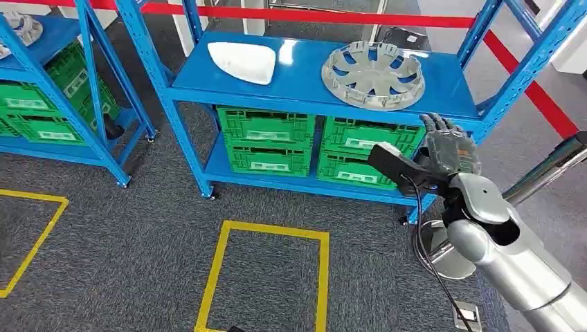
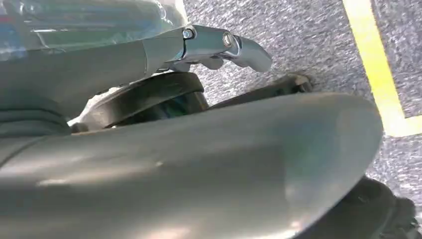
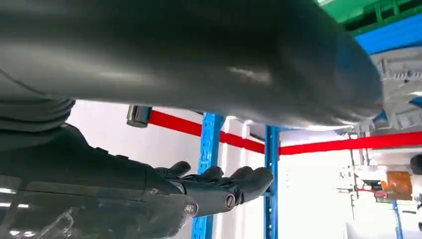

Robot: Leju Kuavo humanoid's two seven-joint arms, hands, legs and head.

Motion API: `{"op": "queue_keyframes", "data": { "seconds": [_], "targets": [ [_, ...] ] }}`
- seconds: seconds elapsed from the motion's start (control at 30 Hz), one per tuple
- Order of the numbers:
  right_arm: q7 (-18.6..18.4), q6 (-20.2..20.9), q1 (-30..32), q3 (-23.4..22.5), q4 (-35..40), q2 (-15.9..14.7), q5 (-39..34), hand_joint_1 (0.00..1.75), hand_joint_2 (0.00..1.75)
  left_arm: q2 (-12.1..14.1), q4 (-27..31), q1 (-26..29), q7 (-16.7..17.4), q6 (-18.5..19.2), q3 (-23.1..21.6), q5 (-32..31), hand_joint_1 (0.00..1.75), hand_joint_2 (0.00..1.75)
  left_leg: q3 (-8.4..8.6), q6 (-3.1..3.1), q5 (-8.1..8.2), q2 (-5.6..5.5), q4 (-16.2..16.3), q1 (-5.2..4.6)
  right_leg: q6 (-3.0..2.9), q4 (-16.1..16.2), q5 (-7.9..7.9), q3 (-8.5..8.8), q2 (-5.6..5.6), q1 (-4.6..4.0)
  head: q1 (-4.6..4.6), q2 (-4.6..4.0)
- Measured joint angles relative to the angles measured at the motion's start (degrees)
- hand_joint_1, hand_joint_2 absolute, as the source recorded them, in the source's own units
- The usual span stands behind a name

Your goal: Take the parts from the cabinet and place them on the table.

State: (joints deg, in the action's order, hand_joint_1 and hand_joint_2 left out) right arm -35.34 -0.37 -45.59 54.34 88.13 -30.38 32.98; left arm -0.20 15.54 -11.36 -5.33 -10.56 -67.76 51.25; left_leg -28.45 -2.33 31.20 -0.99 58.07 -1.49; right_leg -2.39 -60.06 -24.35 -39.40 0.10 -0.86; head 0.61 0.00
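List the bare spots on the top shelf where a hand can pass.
Top shelf: bare blue between the white cover and the wheel cover, plus the front strip. Tight at the wheel cover's right end. The lower shelf is packed with green crates.

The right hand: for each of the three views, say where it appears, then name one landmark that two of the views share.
Head view: the right hand is raised at the right, just below the front edge of the top shelf of the blue rack.
Left wrist view: not in it.
Right wrist view: right hand low in the picture, fingers outstretched.
Shared landmark of the head and right wrist views: the blue rack.
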Motion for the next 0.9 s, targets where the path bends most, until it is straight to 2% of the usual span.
{"op": "queue_keyframes", "data": {
  "seconds": [0.03,0.07,0.1,0.13,0.17,0.2,0.23,0.3,0.33,0.37,0.4,0.47,0.5,0.53,0.57,0.63,0.67,0.7,0.73,0.8,0.83,0.87,0.9],
  "targets": [
    [-0.02,0.11,-0.09,0.13,0.06,-0.04,0.0,0.0,0.0,0.04,0.0,-0.09,0.0,-0.02,0.0,-0.15,0.0,0.0,-0.15,0.41,0.31,-0.05,-0.24,0.27,-0.02,0.77,-1.47,0.42,0.4,-0.05,0.07,0.0],
    [-0.02,0.11,-0.06,-0.11,0.07,-0.13,0.04,0.0,0.0,0.11,0.0,-0.1,0.04,0.0,0.02,-0.11,0.0,0.0,0.47,0.75,0.41,-0.01,-0.53,0.24,-0.04,1.21,-0.18,0.81,0.37,-0.05,0.33,0.0],
    [-0.02,0.11,-0.07,-0.31,0.07,-0.15,0.11,0.0,0.0,0.11,0.0,0.06,-0.02,0.0,0.02,-0.13,0.0,0.0,0.73,0.98,-0.53,-0.02,0.66,0.14,-0.2,1.66,-0.08,1.37,0.39,0.06,0.26,0.0],
    [-0.02,0.11,-0.07,-0.33,0.15,-0.15,0.2,0.0,0.0,0.29,-0.02,-0.08,0.02,0.0,0.02,-0.11,0.0,0.0,1.0,1.16,-0.41,-0.04,0.86,-0.12,-0.28,1.87,-0.03,2.6,0.36,0.64,0.22,0.0],
    [-0.02,0.13,-0.1,-0.35,0.35,-0.15,0.2,0.0,0.0,0.24,0.0,0.0,0.02,0.07,0.02,-0.07,0.0,0.0,0.42,1.33,-0.1,0.0,2.35,-0.08,-0.3,2.37,-0.23,3.5,0.24,0.79,0.18,0.0],
    [-0.02,0.13,-0.15,-0.46,0.37,-0.13,0.28,0.0,0.0,0.26,0.0,-0.08,0.02,0.07,0.02,-0.02,0.0,0.0,-0.93,1.7,0.08,-0.02,5.43,0.02,-0.58,2.53,-0.62,4.17,0.23,0.9,-0.39,0.0],
    [-0.02,0.18,-0.16,-0.46,0.37,-0.13,0.37,0.0,0.0,0.33,0.0,-0.25,0.0,0.07,0.04,-0.04,0.0,0.0,-2.9,2.14,1.03,-0.03,8.79,0.18,-0.6,2.53,-0.98,4.52,0.23,0.95,-0.52,0.0],
    [-0.02,0.44,0.32,-0.46,0.37,-0.13,0.55,0.0,0.0,0.42,0.0,-0.4,-0.22,0.04,0.07,-0.07,0.0,0.0,-7.24,2.87,5.37,-0.03,15.16,0.36,-0.59,2.5,-1.96,5.44,0.29,0.95,-0.8,0.0],
    [-0.02,0.48,0.51,-0.46,0.37,-0.13,0.7,0.0,0.0,0.46,0.0,-0.49,-0.31,0.04,0.09,-0.11,0.0,0.0,-8.09,3.08,6.24,-0.02,15.87,0.4,-0.53,2.43,-2.35,5.89,0.32,0.97,-0.83,0.0],
    [-0.02,0.63,0.74,-0.46,0.37,-0.13,0.94,0.0,0.0,0.5,0.0,-0.54,-0.33,0.04,0.09,-0.09,0.0,0.0,-8.4,3.21,5.85,-0.02,15.34,0.47,-0.45,2.32,-2.86,6.42,0.35,1.04,-0.96,0.0],
    [-0.02,1.03,0.95,-0.52,0.39,-0.13,1.22,0.0,0.0,0.53,0.0,-0.45,-0.44,0.04,0.09,-0.09,0.0,0.0,-7.88,3.47,3.52,-0.01,12.12,0.59,-0.22,2.05,-3.71,7.28,0.43,1.17,-0.98,0.0],
    [-0.02,1.53,1.45,-0.83,0.88,-0.13,1.97,0.0,0.0,0.7,-0.02,-0.13,-0.68,0.04,0.11,-0.04,0.0,0.0,-6.3,3.72,-2.77,0.01,4.52,0.9,0.18,1.68,-4.91,8.5,0.44,1.43,-1.07,0.0],
    [-0.02,1.77,1.83,-1.09,1.14,-0.15,2.27,0.0,0.0,0.66,-0.02,0.22,-0.92,0.02,0.11,-0.02,0.0,0.0,-5.87,3.54,-5.04,-0.01,2.32,0.94,0.63,1.7,-5.58,8.74,0.41,1.35,-1.02,0.0],
    [-0.02,2.49,2.01,-1.18,1.2,-0.09,2.95,0.0,0.0,0.68,-0.02,0.18,-1.22,0.0,0.11,0.0,0.0,0.0,-6.86,3.05,-2.52,0.14,1.39,0.53,0.8,1.41,-5.63,8.85,0.46,1.42,-1.28,0.0],
    [-0.02,3.15,2.53,-1.47,1.49,-0.09,3.59,0.0,0.0,0.7,-0.02,0.31,-1.51,0.0,0.15,0.02,0.0,0.0,-6.1,1.72,-3.81,0.3,1.45,0.51,1.23,1.43,-5.96,8.52,0.49,1.23,-1.55,0.0],
    [-0.02,3.83,3.79,-2.27,2.36,-0.04,4.57,0.0,0.0,0.68,-0.02,0.36,-1.75,0.0,0.24,0.09,0.0,0.0,-5.84,0.54,-3.86,0.24,1.34,0.56,1.67,1.06,-6.21,9.13,0.4,1.2,-1.09,0.0],
    [-0.02,4.26,3.94,-2.67,2.6,-0.07,5.07,0.0,0.0,0.66,0.0,0.44,-2.01,0.0,0.26,0.09,0.0,0.0,-5.17,0.34,-3.75,0.12,1.09,0.99,1.96,0.41,-6.5,8.84,0.37,1.25,-1.11,0.0],
    [-0.02,4.59,4.09,-3.26,3.06,-0.04,5.57,0.0,0.0,0.66,-0.02,0.44,-2.05,0.0,0.31,0.13,0.0,0.0,-4.76,0.0,-3.52,0.1,0.97,1.01,2.24,-1.43,-6.49,8.12,0.27,1.25,-1.0,0.0],
    [-0.02,5.05,4.18,-3.85,3.54,-0.04,5.99,0.0,0.0,0.68,-0.02,0.49,-2.05,0.0,0.33,0.15,0.0,0.0,-4.54,-0.36,-3.22,0.1,0.93,1.01,2.56,-4.81,-7.29,6.0,0.22,1.31,-0.59,0.0],
    [-0.02,5.75,5.22,-4.9,4.2,-0.04,6.4,0.0,0.0,0.66,-0.02,0.57,-2.08,0.0,0.35,0.15,0.0,0.0,-4.14,-0.54,-2.56,0.06,0.93,1.01,2.95,-12.49,-10.04,0.45,0.21,1.51,-0.37,0.0],
    [-0.02,6.01,5.88,-5.18,4.41,-0.04,6.4,0.0,0.0,0.66,-0.02,0.6,-2.1,0.0,0.37,0.15,0.0,0.0,-3.81,-0.53,-2.14,-0.04,0.93,1.01,3.0,-15.29,-10.96,-2.13,0.22,1.51,-0.28,0.0],
    [-0.02,6.19,6.4,-5.42,4.65,-0.04,6.4,0.0,0.0,0.66,-0.02,0.61,-2.05,0.0,0.37,0.15,0.0,0.0,-3.27,-0.48,-1.65,-0.09,0.93,1.0,2.94,-15.78,-10.47,-3.67,0.22,1.49,-0.19,0.0],
    [-0.02,6.25,6.61,-5.68,4.79,-0.04,6.4,0.0,0.0,0.66,-0.02,0.62,-1.99,0.0,0.37,0.15,0.0,0.0,-2.59,-0.43,-1.11,-0.13,0.93,0.98,2.76,-14.01,-8.71,-3.83,0.23,1.47,-0.13,0.0]
  ]
}}
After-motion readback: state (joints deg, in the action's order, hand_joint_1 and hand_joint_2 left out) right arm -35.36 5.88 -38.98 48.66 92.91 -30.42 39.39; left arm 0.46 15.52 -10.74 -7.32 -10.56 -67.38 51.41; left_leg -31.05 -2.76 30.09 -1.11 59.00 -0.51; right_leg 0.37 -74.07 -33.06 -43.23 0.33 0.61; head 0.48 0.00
